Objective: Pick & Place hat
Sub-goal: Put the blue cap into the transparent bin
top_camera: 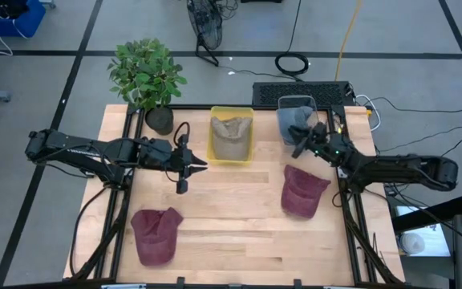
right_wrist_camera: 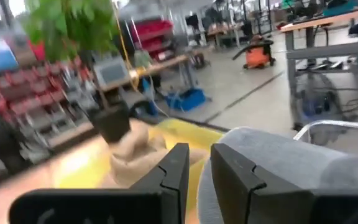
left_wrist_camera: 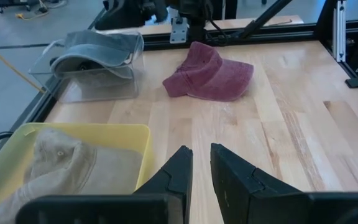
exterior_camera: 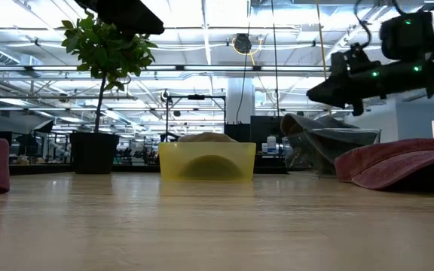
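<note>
The right gripper [top_camera: 299,142], fingers nearly closed and empty, is hovering beside the clear bin [top_camera: 283,104] holding a grey cap [top_camera: 298,119]. Maroon caps [top_camera: 303,191] are lying on the table [top_camera: 239,233]: light, soft fabric, likely best pinched at the stiffer brim. The left gripper [top_camera: 189,169] is waiting beside the yellow bin [top_camera: 231,156], fingers narrowly parted, empty.

On the table [top_camera: 239,229] we find a row along the far edge: a potted plant [top_camera: 149,76] at the far left, a bin [top_camera: 231,135] holding a hat [top_camera: 230,138] in the middle, and to its right a clear container [top_camera: 297,119] holding another hat [top_camera: 298,117]. A third hat [top_camera: 303,191] lies on the right side, nearer than that container. A fourth hat [top_camera: 155,234] lies at the near left. Between plant and bin we see the left gripper [top_camera: 201,164]; the right gripper [top_camera: 297,144] is at the container's near edge.
</note>
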